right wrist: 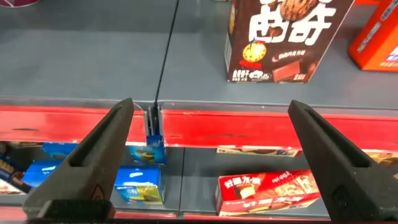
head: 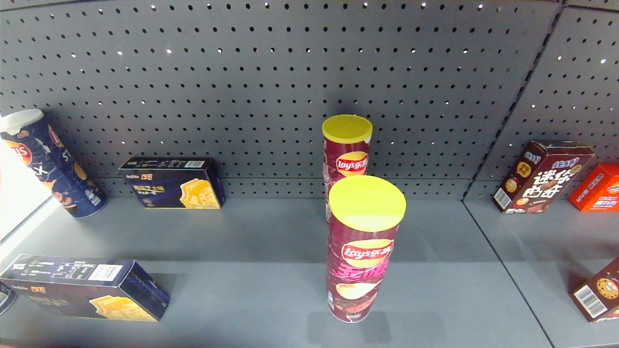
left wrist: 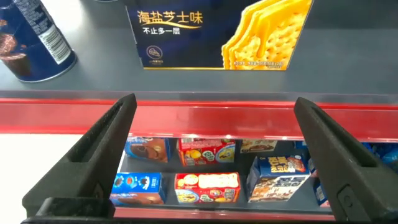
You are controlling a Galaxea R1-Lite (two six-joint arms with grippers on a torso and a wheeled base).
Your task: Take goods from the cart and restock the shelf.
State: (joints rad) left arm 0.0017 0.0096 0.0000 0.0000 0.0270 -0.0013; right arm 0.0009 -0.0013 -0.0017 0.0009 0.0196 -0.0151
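Two maroon chip cans with yellow lids stand upright on the grey shelf, one near the front and one behind it by the pegboard. My left gripper is open and empty, just in front of the shelf's red front rail; a dark cracker box and a blue chip can stand on the shelf beyond it. My right gripper is also open and empty, before the same red rail, facing a brown cookie box.
On the shelf sit a blue can leaning at far left, two dark cracker boxes, brown cookie boxes and an orange box. A lower shelf holds several snack boxes. A divider seam splits the shelf.
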